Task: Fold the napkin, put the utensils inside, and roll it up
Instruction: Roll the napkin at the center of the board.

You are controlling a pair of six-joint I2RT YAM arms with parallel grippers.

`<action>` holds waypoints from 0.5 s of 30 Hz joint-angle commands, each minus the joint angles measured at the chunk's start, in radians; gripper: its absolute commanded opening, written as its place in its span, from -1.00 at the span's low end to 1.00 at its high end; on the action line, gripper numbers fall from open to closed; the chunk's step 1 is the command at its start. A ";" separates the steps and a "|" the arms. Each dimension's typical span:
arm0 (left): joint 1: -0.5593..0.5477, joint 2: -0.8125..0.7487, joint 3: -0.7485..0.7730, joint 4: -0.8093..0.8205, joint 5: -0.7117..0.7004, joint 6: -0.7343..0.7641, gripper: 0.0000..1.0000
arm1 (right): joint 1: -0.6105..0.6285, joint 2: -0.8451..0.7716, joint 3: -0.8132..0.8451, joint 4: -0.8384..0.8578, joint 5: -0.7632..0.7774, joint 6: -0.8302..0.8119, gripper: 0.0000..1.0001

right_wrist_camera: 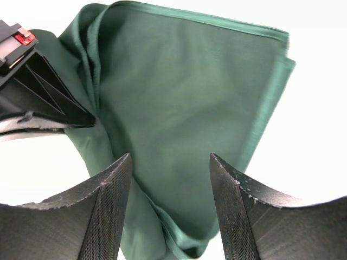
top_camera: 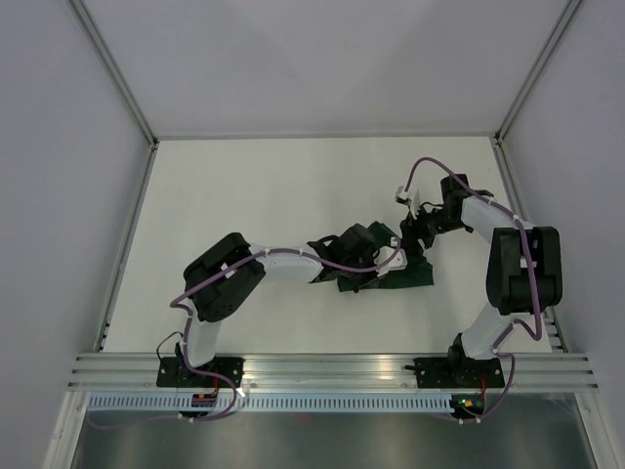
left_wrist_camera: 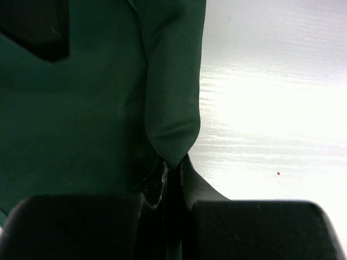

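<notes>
Left gripper [left_wrist_camera: 172,169] is clenched on a ridge of the napkin [left_wrist_camera: 81,119], which rises from its fingertips as a narrow pleat; this pinch gives you one fold to lift and carry across. Right gripper [right_wrist_camera: 169,162] hangs over the same cloth with its jaws spread and nothing held between them, leaving the fabric below free to be drawn. You find the napkin bunched near the middle of the table [top_camera: 273,186], between the two grippers. No utensils show in any view, so folding is likely the step in hand.
</notes>
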 commanded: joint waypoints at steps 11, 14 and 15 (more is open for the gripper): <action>0.153 0.202 0.180 -0.342 0.372 -0.219 -0.95 | -0.188 -0.363 -0.187 -0.080 -0.076 -0.211 0.31; 0.178 0.240 0.215 -0.386 0.435 -0.240 -0.95 | -0.183 -0.473 -0.297 -0.019 -0.069 -0.238 0.37; 0.182 0.251 0.225 -0.396 0.449 -0.254 -0.95 | -0.177 -0.495 -0.337 0.001 -0.063 -0.246 0.39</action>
